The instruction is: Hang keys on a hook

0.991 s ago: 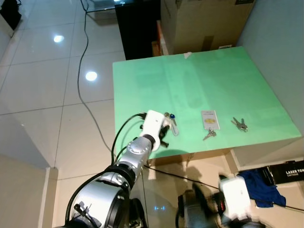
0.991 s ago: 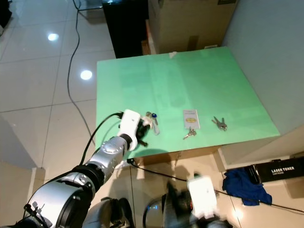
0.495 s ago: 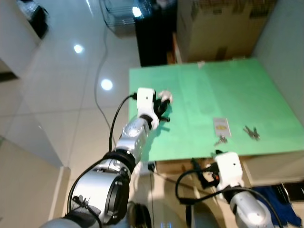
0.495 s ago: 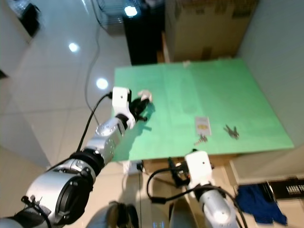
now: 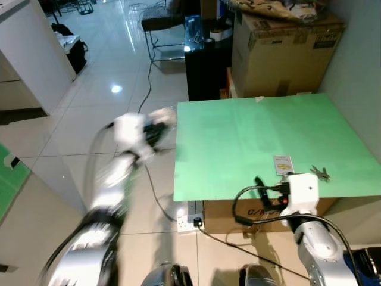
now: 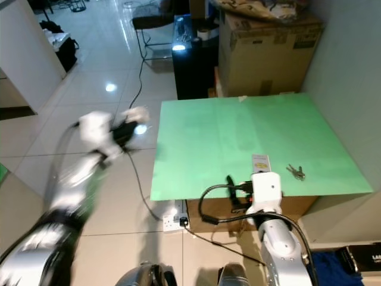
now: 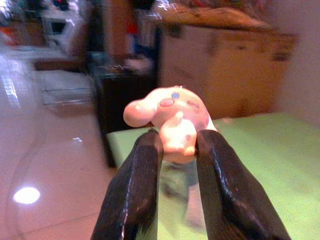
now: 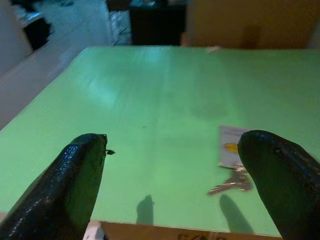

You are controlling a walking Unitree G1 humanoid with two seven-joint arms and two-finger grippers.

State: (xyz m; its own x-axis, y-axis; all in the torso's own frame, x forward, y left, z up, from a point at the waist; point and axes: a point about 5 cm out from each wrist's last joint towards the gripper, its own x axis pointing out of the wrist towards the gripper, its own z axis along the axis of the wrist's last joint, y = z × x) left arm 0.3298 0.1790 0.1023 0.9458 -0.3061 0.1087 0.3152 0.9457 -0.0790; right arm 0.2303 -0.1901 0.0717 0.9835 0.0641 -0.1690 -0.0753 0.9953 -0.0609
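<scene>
The carry is the step in hand: the left gripper (image 7: pixel 174 150) is clamped on a key bunch by its pale pink plush charm (image 7: pixel 169 120), and in the head views the blurred left arm holds it out past the left edge of the green worktop (image 5: pixel 250 137), above the tiled floor (image 5: pixel 89 119). No hook can be made out in any view, so my judgement is that the next move calls for finding the hook, bringing the bunch up to it, and presenting the ring or loop so it can slip over the hook's tip before the fingers let go.

In the left wrist view the charm sits pinched between the two black fingers (image 7: pixel 132 195) near their tips, its rounded head rising just beyond them. Below the charm, between the fingers, a blurred bluish-grey shape hangs down, probably the keys themselves; their long axis seems to run down along the fingers, but it is too soft to be sure, and I cannot tell where the ring lies.

The right gripper (image 8: pixel 175 175) hovers spread wide and empty at the worktop's near edge. Just ahead of it lie a white key tag (image 8: pixel 235 147) with its keys (image 8: pixel 229 184) pointing back toward the fingers. A second loose pair of keys (image 6: pixel 296 172) rests beyond and to its right, near the worktop's right edge.
</scene>
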